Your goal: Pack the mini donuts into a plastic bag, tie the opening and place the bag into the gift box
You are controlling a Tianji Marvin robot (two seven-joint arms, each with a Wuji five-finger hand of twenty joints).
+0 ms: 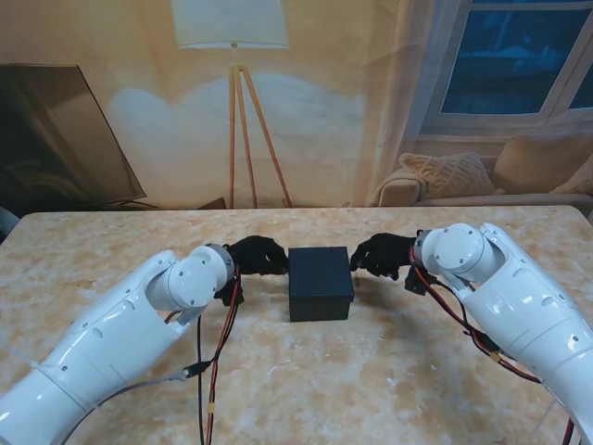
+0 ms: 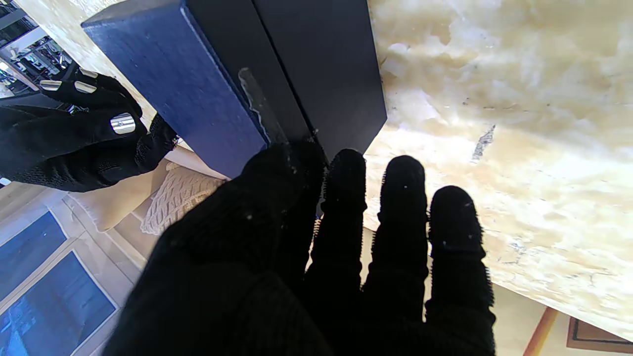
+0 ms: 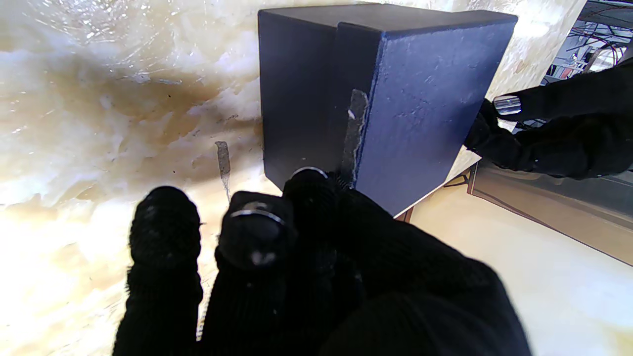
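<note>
1. The dark gift box (image 1: 320,281) sits in the middle of the table (image 1: 389,371), lid on. No donuts or bag show, so packing may be done.
2. The left hand (image 1: 257,255) and right hand (image 1: 382,254) touch the box's far corners with loose fingers, gripping nothing.

From the stand above our shoulders we look down and forward over the table (image 1: 389,371), both arms rising from the near corners, the room's far wall beyond. Our two wrist cameras sit close behind the fingers, pictures inverted, each facing inward along the table from opposite sides. All three views share the dark box (image 1: 320,282) (image 2: 232,84) (image 3: 376,94), and each wrist view catches the opposite hand beyond it.
</note>
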